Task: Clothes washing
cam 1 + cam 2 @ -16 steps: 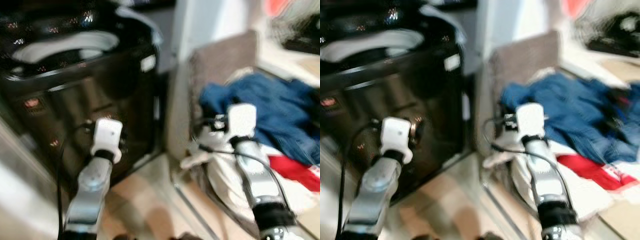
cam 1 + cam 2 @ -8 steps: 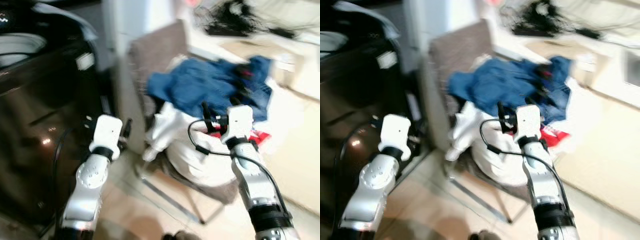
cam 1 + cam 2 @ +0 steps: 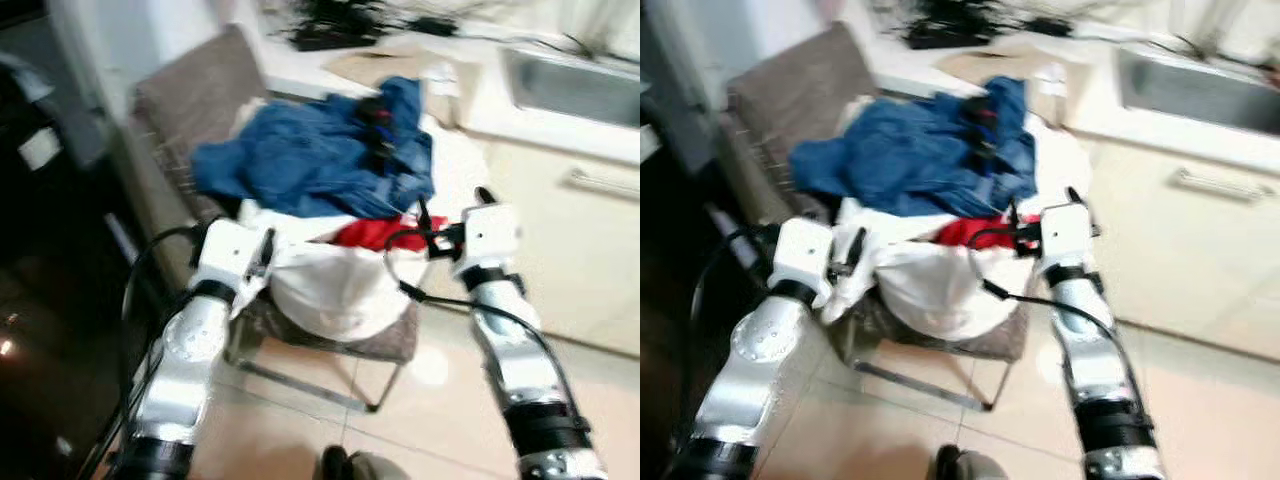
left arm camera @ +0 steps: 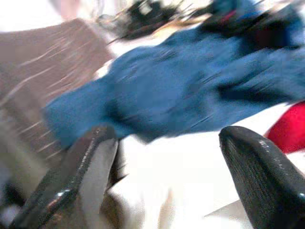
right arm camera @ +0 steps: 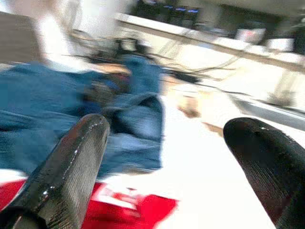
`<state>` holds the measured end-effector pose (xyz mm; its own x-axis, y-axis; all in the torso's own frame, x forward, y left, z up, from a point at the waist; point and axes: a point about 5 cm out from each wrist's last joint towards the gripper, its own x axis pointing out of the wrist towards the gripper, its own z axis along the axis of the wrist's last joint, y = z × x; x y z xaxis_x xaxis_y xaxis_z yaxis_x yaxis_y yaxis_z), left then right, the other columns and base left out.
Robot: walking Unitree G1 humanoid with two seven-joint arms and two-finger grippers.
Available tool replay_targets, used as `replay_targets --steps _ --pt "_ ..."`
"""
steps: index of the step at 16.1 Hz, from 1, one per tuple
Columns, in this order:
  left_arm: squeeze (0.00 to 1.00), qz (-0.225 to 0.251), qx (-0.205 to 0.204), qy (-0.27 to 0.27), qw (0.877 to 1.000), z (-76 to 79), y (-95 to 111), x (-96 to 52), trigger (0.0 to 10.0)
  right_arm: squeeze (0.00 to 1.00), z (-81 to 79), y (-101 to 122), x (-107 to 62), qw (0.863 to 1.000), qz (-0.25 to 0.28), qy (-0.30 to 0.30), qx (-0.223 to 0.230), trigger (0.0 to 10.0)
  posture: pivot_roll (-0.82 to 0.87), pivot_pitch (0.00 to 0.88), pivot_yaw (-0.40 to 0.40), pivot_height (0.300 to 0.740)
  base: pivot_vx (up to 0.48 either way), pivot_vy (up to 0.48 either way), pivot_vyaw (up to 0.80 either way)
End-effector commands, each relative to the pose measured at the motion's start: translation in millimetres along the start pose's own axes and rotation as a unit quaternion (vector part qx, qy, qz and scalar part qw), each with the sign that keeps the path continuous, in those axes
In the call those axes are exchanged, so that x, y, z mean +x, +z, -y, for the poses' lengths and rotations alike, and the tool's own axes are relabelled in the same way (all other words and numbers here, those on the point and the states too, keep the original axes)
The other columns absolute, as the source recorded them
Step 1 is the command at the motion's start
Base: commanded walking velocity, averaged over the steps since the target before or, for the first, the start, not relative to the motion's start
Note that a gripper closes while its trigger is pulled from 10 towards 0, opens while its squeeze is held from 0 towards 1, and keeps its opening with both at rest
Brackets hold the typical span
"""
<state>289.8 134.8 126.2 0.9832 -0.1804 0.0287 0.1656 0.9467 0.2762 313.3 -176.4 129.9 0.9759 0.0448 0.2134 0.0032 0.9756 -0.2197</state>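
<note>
Leftmost, a dark washing machine (image 3: 40, 330) stands at the frame edge, its inside out of sight. Just beside it sits a brown chair (image 3: 190, 100) on a thin metal frame, and the laundry is heaped on its seat: a blue garment (image 3: 310, 155) on top, a red piece (image 3: 375, 232) peeking out under it, and white fabric (image 3: 330, 285) bulging over the front edge of the seat. Behind the chair a pale bench (image 3: 380, 60) carries a tangle of black cables (image 3: 330, 15), too blurred to sort out. To the right runs a cream cabinet (image 3: 570, 220) with a bar handle, below a grey sink (image 3: 575, 85). Beige tiles (image 3: 420, 400) cover the floor.

The left end effector (image 4: 167, 167) hangs released, fingers spread wide, right in front of the white fabric below the blue garment; whether it touches the cloth cannot be told. The right end effector (image 5: 167, 162) is likewise spread wide and holding nothing, poised near the red piece at the pile's right side.
</note>
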Motion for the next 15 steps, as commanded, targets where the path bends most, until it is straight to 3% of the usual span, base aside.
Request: replay_targets --steps 1,3,5,9,14,15 --pt "0.00 0.006 0.008 -0.007 1.000 2.1 2.5 3.0 10.0 0.00 10.2 4.3 3.6 1.000 0.007 -0.029 -0.009 10.0 -0.04 0.000 -0.023 0.723 0.000 0.000 0.00" --pt "0.00 0.016 0.005 -0.020 1.000 5.9 7.1 7.7 10.0 0.00 21.2 11.0 12.3 0.998 0.017 -0.051 -0.015 10.0 -0.05 0.000 -0.018 0.723 0.000 0.000 0.00" --pt "0.00 0.043 0.006 -0.024 0.999 8.6 18.4 13.8 9.6 0.00 30.4 24.2 22.1 0.997 0.040 -0.070 -0.018 10.0 -0.06 0.000 -0.010 0.723 0.480 0.000 0.00" --pt "0.00 0.065 0.004 -0.026 0.998 7.7 26.0 14.8 10.0 0.00 33.9 32.5 28.2 0.996 0.052 -0.075 -0.018 10.0 -0.06 0.000 -0.006 0.723 0.480 0.000 0.00" --pt "0.00 0.066 0.000 -0.029 0.997 10.7 26.6 15.7 10.0 0.00 47.8 42.4 51.6 0.993 0.011 -0.091 0.069 10.0 -0.05 0.000 -0.005 0.723 0.480 0.000 0.00" --pt "0.00 0.064 0.002 -0.001 0.998 4.9 26.6 15.8 10.0 0.00 50.4 47.8 61.7 0.994 0.002 -0.082 0.074 10.0 -0.05 0.000 -0.007 0.723 0.480 0.000 0.00"
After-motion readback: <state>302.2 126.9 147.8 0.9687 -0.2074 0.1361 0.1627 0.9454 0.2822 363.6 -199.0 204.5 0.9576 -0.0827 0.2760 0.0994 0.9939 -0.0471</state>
